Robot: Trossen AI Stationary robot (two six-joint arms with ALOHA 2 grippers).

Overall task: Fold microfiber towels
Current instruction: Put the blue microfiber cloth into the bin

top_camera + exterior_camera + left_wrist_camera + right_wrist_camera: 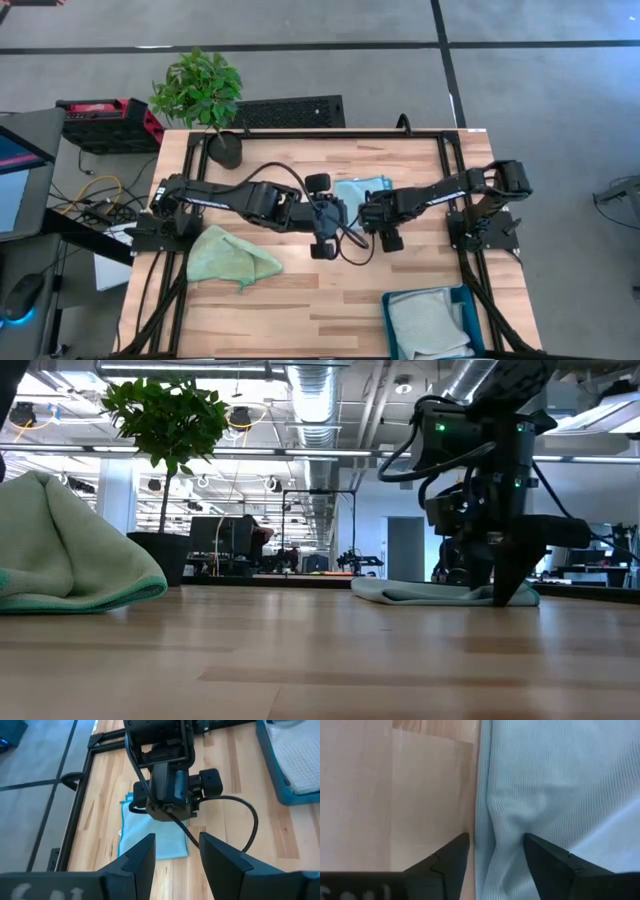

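Observation:
A light blue towel [358,189] lies flat on the wooden table near its middle, also in the low view [420,592] and the right wrist view [560,785]. My right gripper [495,850] is open and points straight down at this towel's edge, low at the table [505,585]. My left gripper [177,855] is open and hangs above the table beside it [335,215], nothing between its fingers. A light green towel [232,257] lies bunched at the near left. A grey towel [430,322] lies in the bin. My right gripper comes at the light blue towel's side edge [482,830] from above. One finger [452,852] stands over the bare wood beside the edge, the other [545,857] over the cloth. The towel lies flat on the table. Whether the fingertips touch it I cannot tell.
The teal bin [388,310] stands at the near right corner. A potted plant [225,148] stands at the far left. A black frame [455,160] runs along the table's edges. Bare wood lies at the near middle between the green towel and the bin.

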